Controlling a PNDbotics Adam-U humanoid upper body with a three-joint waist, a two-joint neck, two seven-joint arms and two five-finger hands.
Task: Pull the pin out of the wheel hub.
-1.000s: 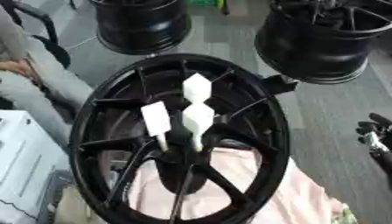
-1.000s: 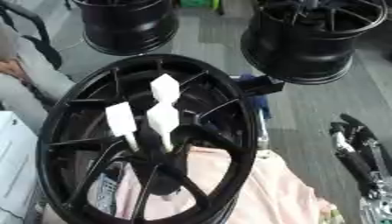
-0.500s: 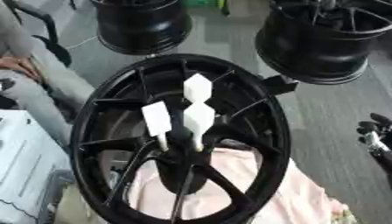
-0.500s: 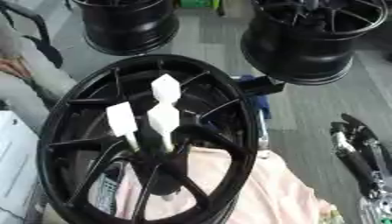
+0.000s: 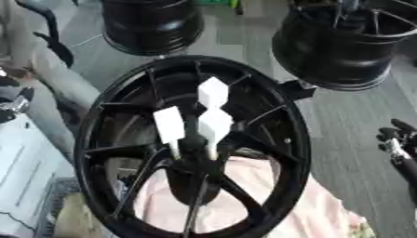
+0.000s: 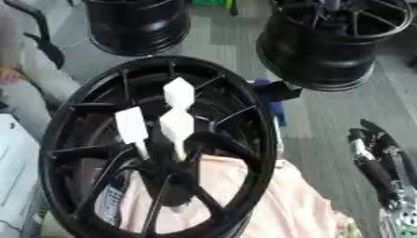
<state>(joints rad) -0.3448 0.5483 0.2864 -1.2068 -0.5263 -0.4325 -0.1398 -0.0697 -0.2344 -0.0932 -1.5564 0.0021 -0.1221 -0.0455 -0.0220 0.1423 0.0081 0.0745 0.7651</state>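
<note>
A black spoked wheel (image 5: 106, 125) lies flat in the middle of the view. Three white pins with chunky, block-like heads stand upright in its hub: one at the left (image 5: 169, 125), one in the middle (image 5: 214, 126), one further back (image 5: 213, 92). My right hand (image 6: 376, 160) hangs at the right edge, well to the right of the wheel and clear of it, touching nothing; its fingers are dark and narrow. My left hand shows at the far left edge.
Two more black wheels stand behind, one at the upper left (image 5: 153, 25) and one at the upper right (image 5: 346, 46). Pink cloth (image 5: 269, 204) lies under the wheel's near side. A white object (image 5: 20, 172) sits at the lower left. Grey floor lies to the right.
</note>
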